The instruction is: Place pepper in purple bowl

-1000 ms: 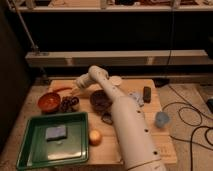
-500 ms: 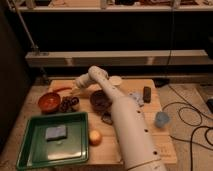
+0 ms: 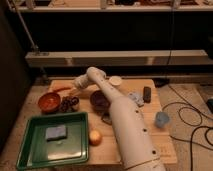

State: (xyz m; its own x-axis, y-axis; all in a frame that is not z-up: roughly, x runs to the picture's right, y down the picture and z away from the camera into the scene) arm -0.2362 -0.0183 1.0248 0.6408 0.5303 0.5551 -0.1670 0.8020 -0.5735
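The pepper point(image 3: 62, 88), slim and red-orange, lies on the wooden table point(image 3: 150, 137) near its far left corner. The purple bowl point(image 3: 100, 100), dark and glossy, stands near the table's middle, partly behind my arm. My white arm rises from the bottom of the view, bends at the far side of the table and reaches down to the left. The gripper point(image 3: 76, 92) hangs low just right of the pepper's near end, to the left of the purple bowl. I cannot tell whether it touches the pepper.
An orange-red bowl point(image 3: 49, 101) and a dark bunch of grapes point(image 3: 69, 104) sit left of the purple bowl. A green tray point(image 3: 30, 150) holds a blue sponge point(image 3: 56, 132). A round orange fruit point(image 3: 95, 136), a blue cup point(image 3: 161, 119), a white disc point(image 3: 115, 80) and a dark block point(image 3: 147, 94) also stand on the table.
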